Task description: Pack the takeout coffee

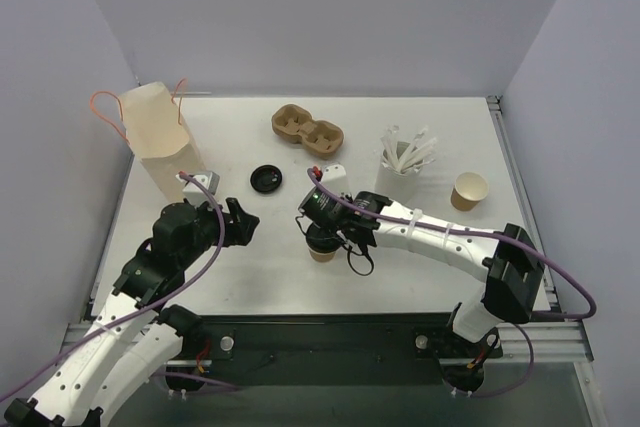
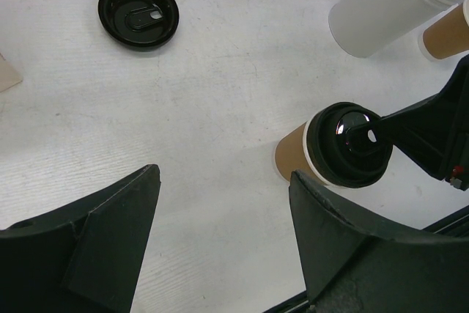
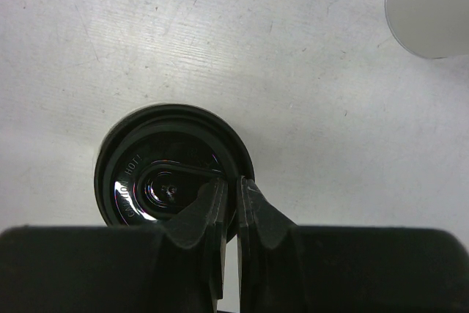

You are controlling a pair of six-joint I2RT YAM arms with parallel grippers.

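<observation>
Right fingers together, atop takeout coffee lid | left fingers apart, near it

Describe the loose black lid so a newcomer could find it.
Start at the paper bag at the back left of the table. Just right of it, before the brown carrier, a black lid lies flat, alone. The other lid caps a kraft cup.
</observation>
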